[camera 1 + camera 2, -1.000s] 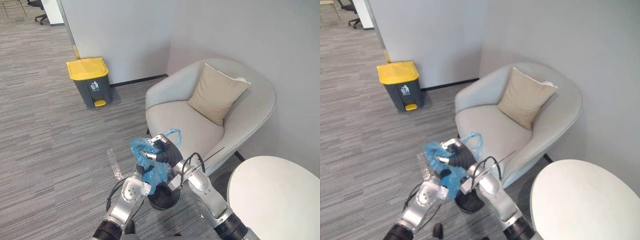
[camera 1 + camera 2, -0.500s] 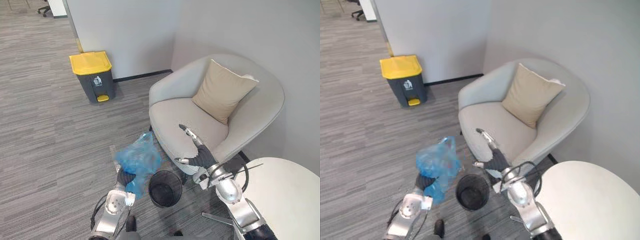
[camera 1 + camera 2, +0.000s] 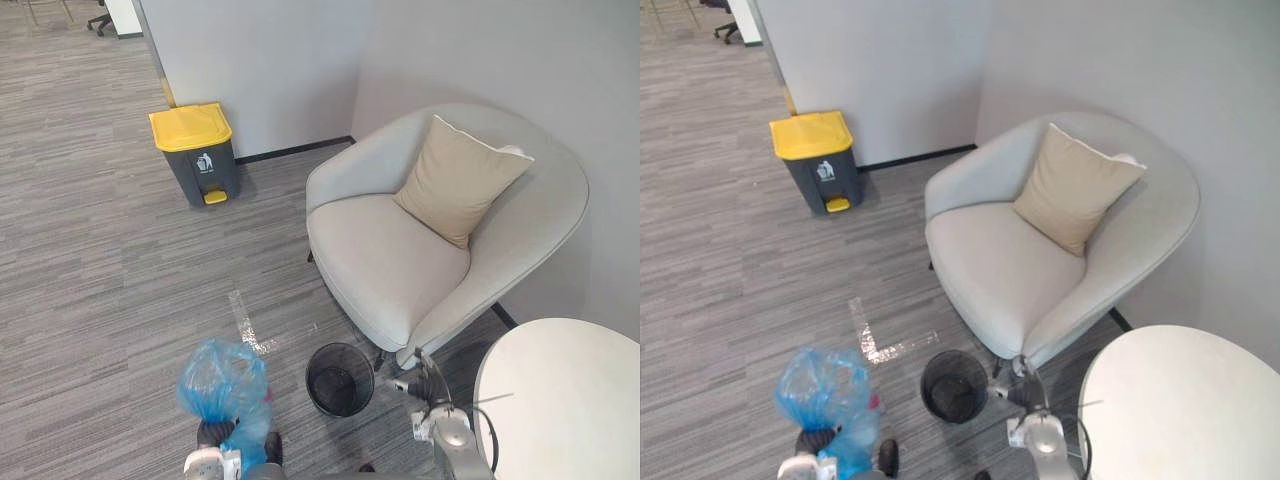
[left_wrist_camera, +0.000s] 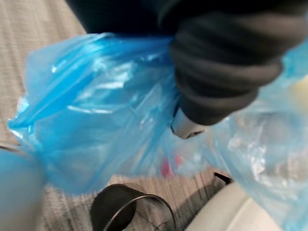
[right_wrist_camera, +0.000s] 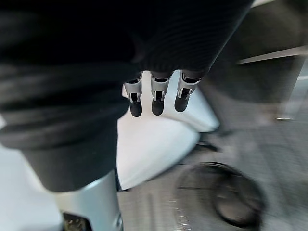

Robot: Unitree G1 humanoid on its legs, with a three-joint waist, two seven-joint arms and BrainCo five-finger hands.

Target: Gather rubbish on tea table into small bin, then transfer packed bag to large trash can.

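In the upper left of the head view a grey large trash can [image 3: 197,150] with a yellow lid stands against the wall, its lid down. Well below it, at the lower left, the blue bag [image 3: 222,385] bulges with rubbish – it is held up off the carpet by the left hand [image 4: 221,72], whose fingers are closed into the bunched plastic, so the hand grips the bag's gathered part. A strip of pale tape [image 3: 247,325] lies on the carpet just above and right of the bag. Further right, at bottom centre, the small bin [image 3: 340,378] of black mesh stands upright on the floor, near the bag but apart from it. Just right of the bin the right hand [image 3: 422,385] hangs low – its fingers [image 5: 156,98] are straight and loose, holding nothing. Above it, the pale armchair [image 3: 400,260] fills the right half, a beige cushion [image 3: 460,180] leaning against its back. The round white tea table [image 3: 560,400] takes the lower right corner.
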